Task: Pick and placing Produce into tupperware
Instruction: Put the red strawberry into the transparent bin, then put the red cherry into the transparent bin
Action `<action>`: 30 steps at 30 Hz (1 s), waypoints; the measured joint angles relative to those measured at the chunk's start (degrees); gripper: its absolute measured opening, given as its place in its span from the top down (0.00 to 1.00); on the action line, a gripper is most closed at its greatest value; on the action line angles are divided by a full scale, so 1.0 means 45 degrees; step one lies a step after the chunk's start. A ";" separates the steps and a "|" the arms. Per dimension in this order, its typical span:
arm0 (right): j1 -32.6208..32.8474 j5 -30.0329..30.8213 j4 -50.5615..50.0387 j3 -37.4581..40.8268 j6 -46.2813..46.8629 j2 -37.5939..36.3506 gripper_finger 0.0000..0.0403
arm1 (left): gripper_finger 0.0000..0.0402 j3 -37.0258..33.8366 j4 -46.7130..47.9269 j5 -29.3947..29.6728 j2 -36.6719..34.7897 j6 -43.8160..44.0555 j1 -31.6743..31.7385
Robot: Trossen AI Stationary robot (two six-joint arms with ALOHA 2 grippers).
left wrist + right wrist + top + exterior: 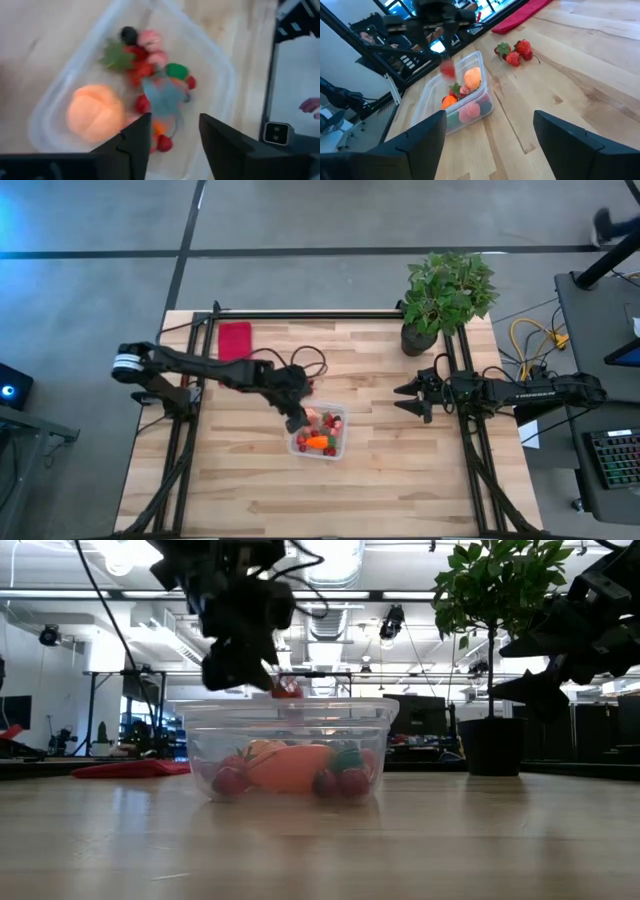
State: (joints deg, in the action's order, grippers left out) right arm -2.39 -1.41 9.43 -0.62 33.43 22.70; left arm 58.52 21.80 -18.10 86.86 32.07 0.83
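While most produce (pixel 95 112) was already placed in the tupperware (pixel 343 442), strawberries (pixel 515 52) were left on the counter (pixel 400 480); the left gripper (pixel 172 132) was held open above it, and the right gripper (pixel 487 145) was also kept open.

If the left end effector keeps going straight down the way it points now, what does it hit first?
Probably the produce heaped in the tupperware. The left end effector hangs open above the tupperware, pointing down into it. A small red piece sits just under it at rim height; depth is unclear.

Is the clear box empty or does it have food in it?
It has food in it. The lidless box holds a pale orange fruit, small red berries and other pieces, lying below the rim, not filling it.
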 joint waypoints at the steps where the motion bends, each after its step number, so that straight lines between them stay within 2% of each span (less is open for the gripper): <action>1: -0.0004 0.0000 0.0000 0.0001 0.0000 0.0000 0.28 | 0.61 0.0161 -0.0010 0.0029 0.0121 -0.0074 -0.0092; 5: -0.0002 0.0000 -0.0005 0.0001 0.0000 -0.0001 0.27 | 0.50 0.0635 0.0034 0.0138 0.0314 -0.1098 -0.0314; 8: -0.0001 0.0000 -0.0005 0.0000 0.0000 -0.0001 0.27 | 0.45 0.0797 0.1425 0.0568 0.0000 -0.2661 -0.0309; 13: 0.0000 0.0000 -0.0005 0.0000 0.0000 -0.0010 0.28 | 0.44 0.0673 0.5329 0.3512 -0.0963 -0.4728 -0.0348; 15: -0.0003 0.0000 -0.0005 0.0002 0.0000 -0.0010 0.28 | 0.44 0.0434 0.5951 0.4508 -0.1278 -0.5596 -0.0348; 19: -0.0003 0.0000 -0.0005 0.0000 0.0000 -0.0010 0.27 | 0.44 -0.0493 0.5231 0.5375 -0.1625 -0.7599 -0.0278; 22: -0.0005 0.0000 -0.0004 0.0000 0.0000 -0.0010 0.27 | 0.44 -0.1271 0.4112 0.5539 -0.1559 -0.8844 -0.0070; 25: -0.0001 0.0000 0.0000 0.0004 0.0000 -0.0010 0.27 | 0.44 -0.1909 0.3057 0.5570 -0.1235 -0.9209 0.0259; 30: -0.0005 0.0000 0.0000 0.0000 0.0000 -0.0010 0.28 | 0.44 -0.2451 0.2578 0.5565 -0.0611 -0.9214 0.0963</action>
State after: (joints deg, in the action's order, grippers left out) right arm -2.42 -1.41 9.43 -0.62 33.43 22.65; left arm 47.49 33.40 6.94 84.11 -9.39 5.17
